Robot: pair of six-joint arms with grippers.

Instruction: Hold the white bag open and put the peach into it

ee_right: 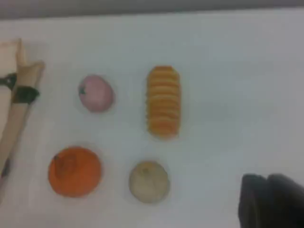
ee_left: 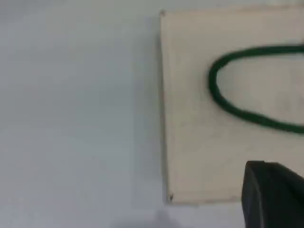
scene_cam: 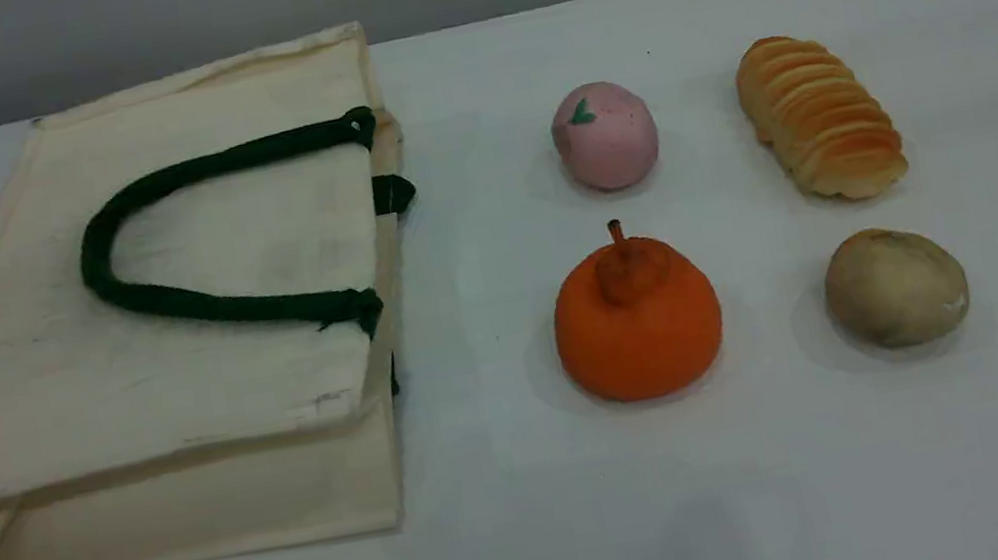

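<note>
No step begun: your left gripper (ee_left: 271,194) and right gripper (ee_right: 267,202) hang closed, white bag (scene_cam: 154,277) flat, peach (scene_cam: 605,136) untouched. Next, open left at bag's mouth.

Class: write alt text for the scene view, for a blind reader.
A flat white bag lies at the table's left. Right of it: peach and bread at the back, orange fruit and brown lump in front.

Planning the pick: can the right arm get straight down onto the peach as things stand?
Probably yes: the peach lies apart from the orange fruit, the ridged bread and the white bag, with nothing over it.
</note>
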